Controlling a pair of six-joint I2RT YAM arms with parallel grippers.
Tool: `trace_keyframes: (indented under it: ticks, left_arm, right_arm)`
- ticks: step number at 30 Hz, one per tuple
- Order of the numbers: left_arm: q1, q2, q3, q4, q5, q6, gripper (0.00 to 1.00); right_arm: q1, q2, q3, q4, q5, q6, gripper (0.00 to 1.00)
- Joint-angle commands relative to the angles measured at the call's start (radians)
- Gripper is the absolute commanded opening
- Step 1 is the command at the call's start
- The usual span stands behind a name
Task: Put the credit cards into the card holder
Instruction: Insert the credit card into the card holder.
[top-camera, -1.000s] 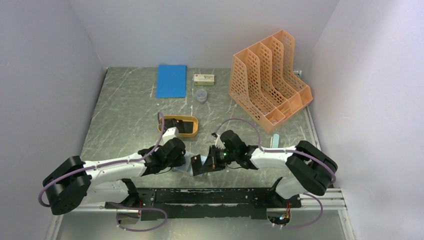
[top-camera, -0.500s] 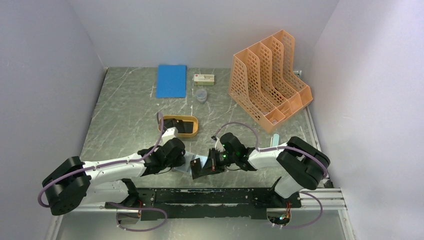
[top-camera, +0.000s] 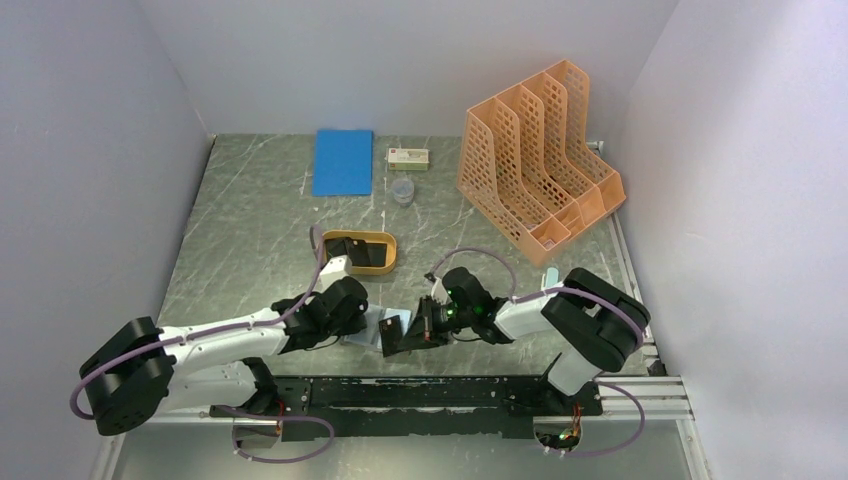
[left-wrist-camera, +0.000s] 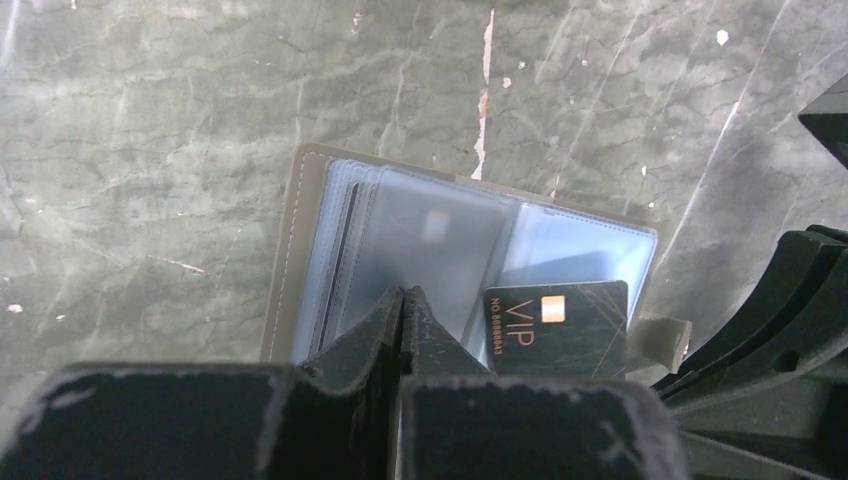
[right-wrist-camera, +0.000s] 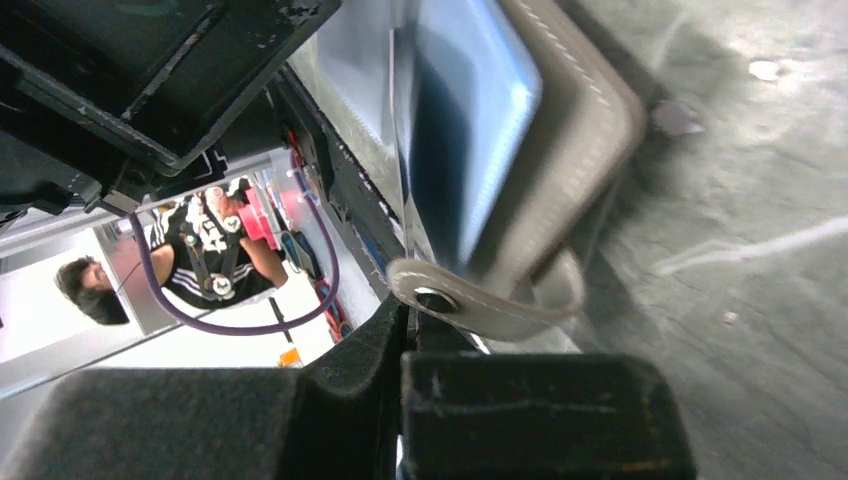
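Observation:
The card holder (left-wrist-camera: 300, 250) lies open on the table, its grey-brown cover edging clear bluish sleeves; it also shows in the top view (top-camera: 392, 320). My left gripper (left-wrist-camera: 403, 295) is shut, its tips resting on the middle sleeve. A black credit card (left-wrist-camera: 557, 320) marked VIP is held tilted above the holder's right sleeves, its lower part hidden behind my left gripper. My right gripper (right-wrist-camera: 405, 320) is shut on that card, seen edge-on, right beside the holder's snap strap (right-wrist-camera: 480, 300). In the top view the left gripper (top-camera: 352, 318) and right gripper (top-camera: 403, 336) meet over the holder.
An orange oval tray (top-camera: 360, 251) sits just behind the left gripper. A blue notebook (top-camera: 342, 162), a small box (top-camera: 408, 157) and a small clear cup (top-camera: 402, 191) are at the back. An orange file rack (top-camera: 535, 170) stands back right.
My right gripper has come down slightly toward the holder with the card. My left gripper has stayed on the holder; its arm has shifted slightly.

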Motion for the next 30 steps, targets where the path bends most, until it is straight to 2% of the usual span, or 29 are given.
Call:
trace_keyframes:
  ticks: [1, 11, 22, 30]
  left_arm:
    - [0.010, -0.012, -0.018, -0.151, -0.038, 0.005, 0.05]
    - [0.009, -0.035, -0.003, -0.184, -0.045, 0.012, 0.06]
    - [0.009, -0.037, -0.016, -0.196, -0.058, 0.001, 0.05]
    - [0.010, -0.046, -0.021, -0.195, -0.052, -0.004, 0.05]
  right_arm:
    - [-0.019, 0.032, -0.036, 0.100, 0.002, 0.056, 0.00]
    - [-0.014, 0.131, 0.020, 0.206, -0.021, 0.088, 0.00]
    - [-0.013, -0.021, 0.021, 0.043, 0.053, -0.014, 0.00]
    - [-0.010, 0.039, 0.038, 0.080, 0.015, 0.004, 0.00]
